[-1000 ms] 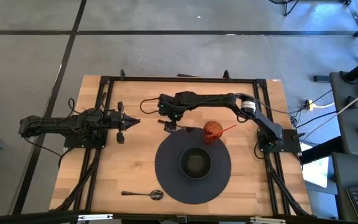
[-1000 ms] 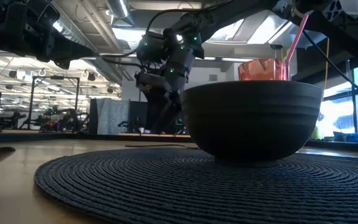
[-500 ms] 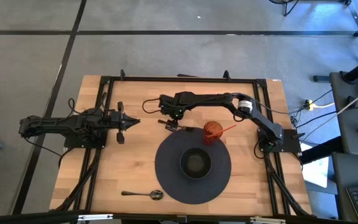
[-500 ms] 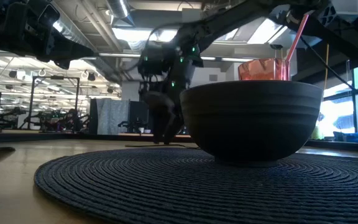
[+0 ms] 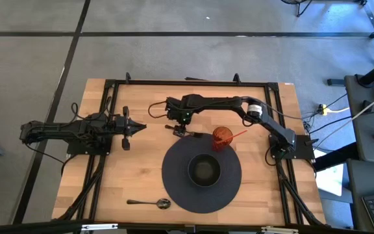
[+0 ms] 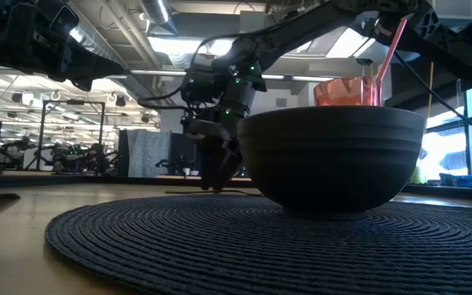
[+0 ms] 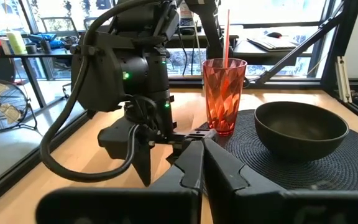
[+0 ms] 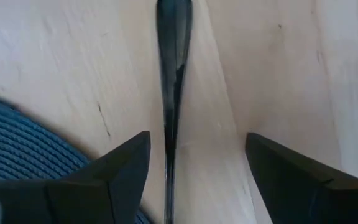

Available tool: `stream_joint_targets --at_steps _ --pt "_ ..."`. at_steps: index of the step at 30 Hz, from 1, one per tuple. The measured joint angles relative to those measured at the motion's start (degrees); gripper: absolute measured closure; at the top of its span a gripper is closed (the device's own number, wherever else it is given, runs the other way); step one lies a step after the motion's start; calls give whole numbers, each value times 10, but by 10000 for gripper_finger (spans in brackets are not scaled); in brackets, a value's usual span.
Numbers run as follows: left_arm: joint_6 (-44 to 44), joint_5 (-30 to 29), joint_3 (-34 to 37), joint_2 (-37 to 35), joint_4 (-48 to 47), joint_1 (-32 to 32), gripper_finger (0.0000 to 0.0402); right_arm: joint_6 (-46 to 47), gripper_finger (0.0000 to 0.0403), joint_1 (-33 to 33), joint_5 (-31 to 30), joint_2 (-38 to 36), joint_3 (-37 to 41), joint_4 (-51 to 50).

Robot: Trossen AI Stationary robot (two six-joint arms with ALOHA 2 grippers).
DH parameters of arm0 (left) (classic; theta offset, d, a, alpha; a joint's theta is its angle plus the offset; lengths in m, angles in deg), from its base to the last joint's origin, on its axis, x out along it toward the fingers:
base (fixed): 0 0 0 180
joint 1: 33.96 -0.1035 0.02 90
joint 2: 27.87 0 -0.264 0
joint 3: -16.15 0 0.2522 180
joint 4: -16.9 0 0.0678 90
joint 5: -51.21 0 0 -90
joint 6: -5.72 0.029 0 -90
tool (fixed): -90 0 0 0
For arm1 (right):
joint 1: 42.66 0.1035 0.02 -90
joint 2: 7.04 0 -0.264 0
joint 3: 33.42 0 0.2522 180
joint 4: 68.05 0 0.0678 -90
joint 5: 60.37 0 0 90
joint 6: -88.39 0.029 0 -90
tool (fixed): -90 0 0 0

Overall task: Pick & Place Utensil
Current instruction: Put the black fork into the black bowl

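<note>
Near the table's left edge the left gripper (image 5: 135,127) waits pinched together, while toward the far middle the right gripper (image 5: 179,129) hangs spread astride a slim dark metal utensil (image 8: 172,74), which it should probably centre before squeezing, beside the round dark woven placemat (image 5: 174,175).

**Wooden table and what rests on it**

The light wooden table (image 5: 141,169) carries a round dark woven mat (image 5: 201,173) near its middle. A spoon (image 5: 149,203) lies on the bare wood beside the mat. A dark utensil (image 8: 173,74) lies flat on the wood just off the mat's edge. A red cup (image 5: 222,137) stands at the mat's rim.
</note>
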Motion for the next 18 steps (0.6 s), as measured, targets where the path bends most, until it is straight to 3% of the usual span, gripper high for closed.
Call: stream_joint_targets --at_steps 9,18 --pt "0 0 0 0 0 0 396 -41 140 28 -45 0 -2 -21" --pt "0 0 0 0 0 0 396 -39 151 32 -48 3 4 -23"
